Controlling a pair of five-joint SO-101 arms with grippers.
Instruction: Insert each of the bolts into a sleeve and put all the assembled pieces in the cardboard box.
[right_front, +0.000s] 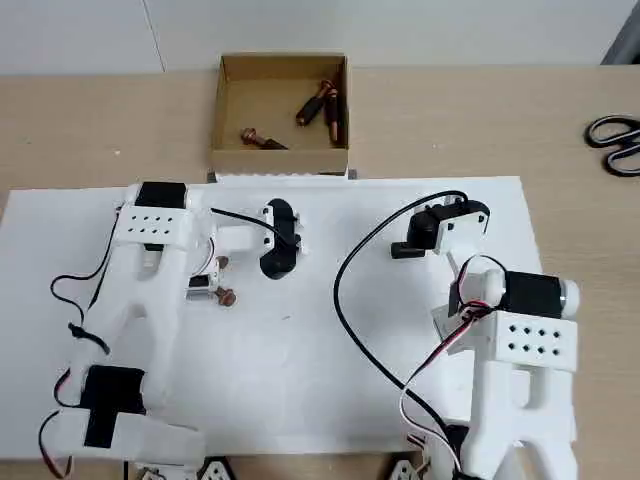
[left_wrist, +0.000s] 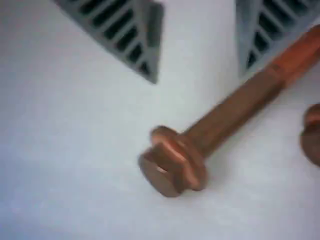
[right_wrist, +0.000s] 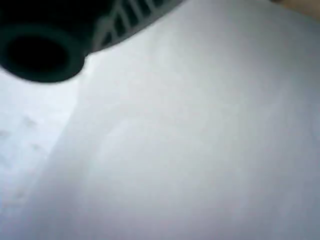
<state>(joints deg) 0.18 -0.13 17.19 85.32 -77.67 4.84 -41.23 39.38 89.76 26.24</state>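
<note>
Scissors (right_front: 610, 147) lie off the sheet (right_front: 300, 380) (well apart from bolt (left_wrist: 225, 117)).

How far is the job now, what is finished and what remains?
Done: several copper pieces lie in the cardboard box. In hand: the left pincer stands open above a bolt on the white sheet, not gripping it. Left: that bolt and a second copper piece beside it are not yet boxed.

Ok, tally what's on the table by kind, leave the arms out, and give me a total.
Box: 1
Pieces in the box: 3
Bolts loose on the mat: 2
Scissors: 1
Mat: 1
Total: 8
</note>
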